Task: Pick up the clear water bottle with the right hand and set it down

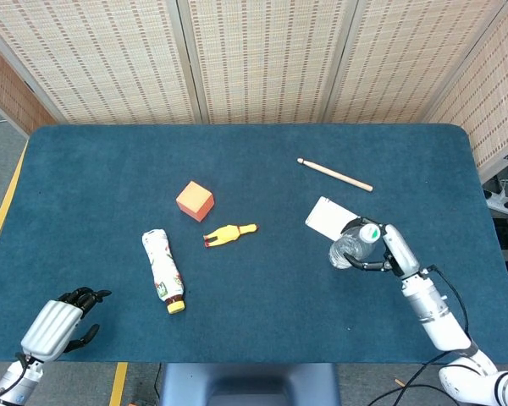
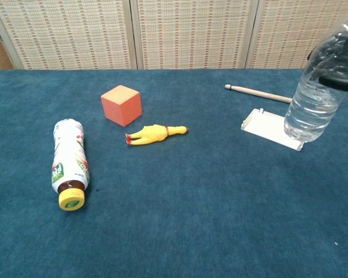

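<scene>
The carry step is in hand: the right hand point(image 1: 388, 251) holds the clear water bottle point(image 2: 313, 95) above the tabletop point(image 1: 262, 288), its dark fingers point(image 2: 343, 81) wrapped round the upper body below the cap. The bottle hangs tilted, base toward the white tray point(image 1: 328, 217), over the tray's near edge as the head view shows it. Judging from this, the next move calls for tilting the bottle back the other way, cap toward the left, still held in the air. The left hand point(image 1: 63, 322) sits at the tabletop's near-left corner, fingers curled in, holding nothing.
</scene>
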